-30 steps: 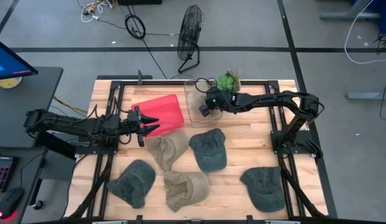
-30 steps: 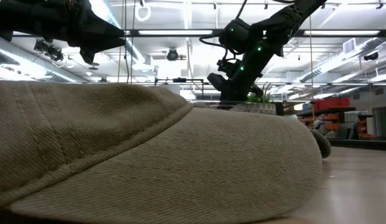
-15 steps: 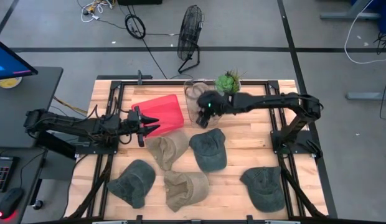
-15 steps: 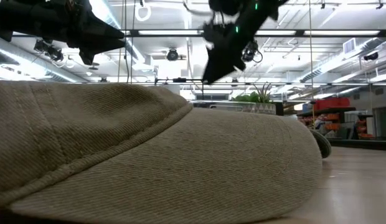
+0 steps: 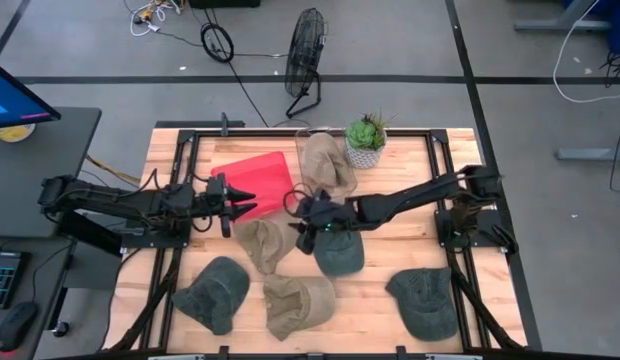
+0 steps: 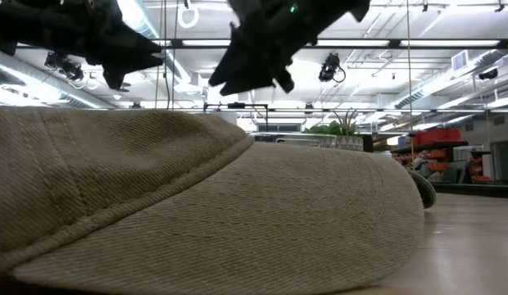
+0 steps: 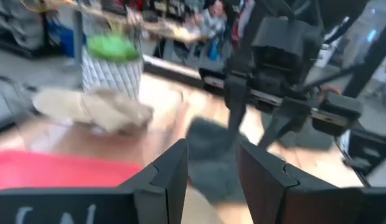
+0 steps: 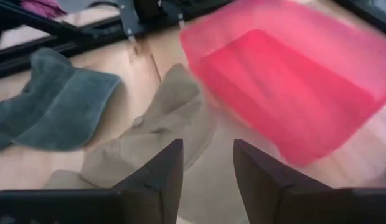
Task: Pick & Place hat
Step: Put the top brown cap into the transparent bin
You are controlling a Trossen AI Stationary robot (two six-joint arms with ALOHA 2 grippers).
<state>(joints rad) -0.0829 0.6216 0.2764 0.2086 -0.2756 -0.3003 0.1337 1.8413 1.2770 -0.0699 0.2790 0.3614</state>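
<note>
Several caps lie on the table in the high view: a tan hat (image 5: 267,243) beside a dark green hat (image 5: 336,242), and three more along the near edge. Another tan hat (image 5: 325,165) lies in a clear container (image 5: 301,148). My right gripper (image 5: 298,218) hovers open above the table, between the red bin (image 5: 260,180) and the two middle hats. Its wrist view (image 8: 205,149) looks down on the tan hat (image 8: 149,140) and red bin (image 8: 286,87). My left gripper (image 5: 252,199) waits open over the red bin's near edge.
A potted plant (image 5: 365,140) stands at the far edge next to the clear container. A green hat (image 5: 215,292), a tan hat (image 5: 298,305) and a green hat (image 5: 423,302) lie near the front edge. In the low view a tan hat (image 6: 197,213) fills the foreground.
My right gripper has swung from over the clear container at the far edge toward the near left, ending above the table beside the red bin and the middle tan hat. A tan hat now shows lying in the clear container where the gripper was.
</note>
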